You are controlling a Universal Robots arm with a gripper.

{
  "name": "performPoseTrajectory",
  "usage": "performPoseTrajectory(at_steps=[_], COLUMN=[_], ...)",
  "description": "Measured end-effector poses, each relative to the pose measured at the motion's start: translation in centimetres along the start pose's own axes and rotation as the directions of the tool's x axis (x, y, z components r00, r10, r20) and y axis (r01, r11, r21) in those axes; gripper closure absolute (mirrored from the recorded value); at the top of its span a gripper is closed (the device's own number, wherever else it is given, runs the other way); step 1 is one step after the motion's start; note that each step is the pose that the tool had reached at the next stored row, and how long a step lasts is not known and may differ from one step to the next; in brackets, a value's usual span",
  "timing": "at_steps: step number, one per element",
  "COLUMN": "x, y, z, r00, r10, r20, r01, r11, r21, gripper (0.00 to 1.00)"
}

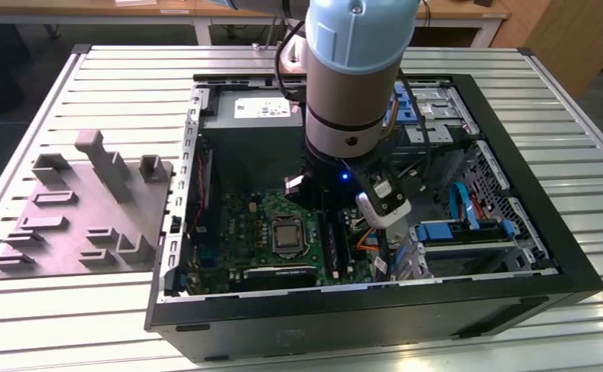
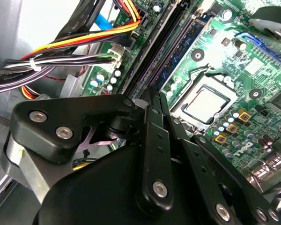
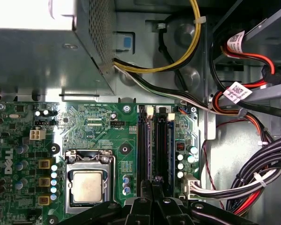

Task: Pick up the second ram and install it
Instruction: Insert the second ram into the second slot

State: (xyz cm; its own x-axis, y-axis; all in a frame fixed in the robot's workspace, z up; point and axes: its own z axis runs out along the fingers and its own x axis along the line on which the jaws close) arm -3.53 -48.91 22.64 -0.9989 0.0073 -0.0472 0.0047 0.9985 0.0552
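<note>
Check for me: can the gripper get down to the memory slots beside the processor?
Probably yes. The gripper hangs directly over the memory slots, and the cables lie off to one side of them, none crossing the slots.

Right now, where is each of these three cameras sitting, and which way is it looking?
Exterior view: off the arm, above the open computer case, looking down into it; the arm shows, reaching inside.
First wrist view: on the arm, facing the motherboard almost square-on; the gripper shows at the picture's edge.
Second wrist view: on the arm, looking slantwise past the gripper across the board; the gripper's black body shows up close.
Shared: both wrist views show the processor and the memory slots.
</note>
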Motion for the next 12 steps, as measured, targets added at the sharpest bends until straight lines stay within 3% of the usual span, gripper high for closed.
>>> performPoseTrajectory(at_steps=[12], x=[0.01], y=[0.03], z=[0.14], r00=[1.0], r10=[0.0], r20=[0.0002], r01=[0.0], r11=[1.0], r21=[-0.0018], gripper=[0.88])
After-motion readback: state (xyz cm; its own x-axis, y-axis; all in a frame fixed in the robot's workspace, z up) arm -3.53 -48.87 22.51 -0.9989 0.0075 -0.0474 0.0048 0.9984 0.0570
